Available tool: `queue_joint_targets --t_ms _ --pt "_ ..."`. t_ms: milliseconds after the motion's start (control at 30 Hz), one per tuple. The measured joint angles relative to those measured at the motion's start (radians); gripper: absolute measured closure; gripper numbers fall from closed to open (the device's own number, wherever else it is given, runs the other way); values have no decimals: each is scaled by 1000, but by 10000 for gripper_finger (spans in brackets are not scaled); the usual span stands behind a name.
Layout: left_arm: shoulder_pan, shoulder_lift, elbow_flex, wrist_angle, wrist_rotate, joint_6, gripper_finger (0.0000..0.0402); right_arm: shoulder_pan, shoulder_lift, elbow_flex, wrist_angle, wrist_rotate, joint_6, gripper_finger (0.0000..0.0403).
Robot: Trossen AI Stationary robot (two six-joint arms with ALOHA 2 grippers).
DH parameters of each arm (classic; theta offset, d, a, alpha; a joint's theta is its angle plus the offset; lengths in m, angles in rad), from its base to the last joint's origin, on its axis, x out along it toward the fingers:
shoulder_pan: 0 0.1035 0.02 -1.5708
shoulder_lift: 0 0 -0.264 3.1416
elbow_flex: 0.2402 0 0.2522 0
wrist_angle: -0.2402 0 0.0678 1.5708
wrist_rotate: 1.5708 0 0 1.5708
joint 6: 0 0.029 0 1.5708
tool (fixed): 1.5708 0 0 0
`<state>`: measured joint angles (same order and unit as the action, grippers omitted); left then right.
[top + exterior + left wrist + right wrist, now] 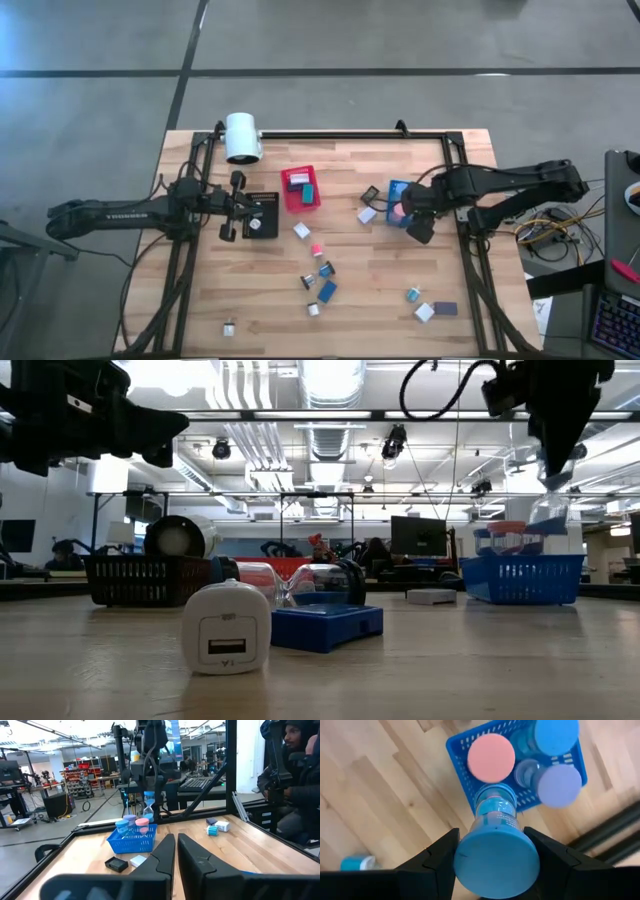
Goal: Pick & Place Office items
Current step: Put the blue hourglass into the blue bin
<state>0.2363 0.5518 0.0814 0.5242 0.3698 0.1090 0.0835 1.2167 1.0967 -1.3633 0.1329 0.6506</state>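
Blue sand timer: light, rigid plastic caps, glass-looking waist, likely fragile, smooth; best grip on wide end cap. Right hand clamped on that cap, timer hanging upright over blue bin near surface's right edge, arm reaching in from right, pointing down. Bin already has pink-capped timer and others. Left hand closed, empty, level over black bin, left-centre.

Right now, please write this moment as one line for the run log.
right tool: shut on blue hourglass, above blue bin | bin: pink-capped piece inside | left tool: shut, empty, over black bin
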Motion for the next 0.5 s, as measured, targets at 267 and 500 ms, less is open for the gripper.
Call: queue_joint_targets --t_ms 267,500 --pt "0 0 0 0 0 2 378 -25 0 -96 52 -1 -22 213" --pt "0 0 0 0 0 8 376 -29 0 -170 178 -3 -38 213"
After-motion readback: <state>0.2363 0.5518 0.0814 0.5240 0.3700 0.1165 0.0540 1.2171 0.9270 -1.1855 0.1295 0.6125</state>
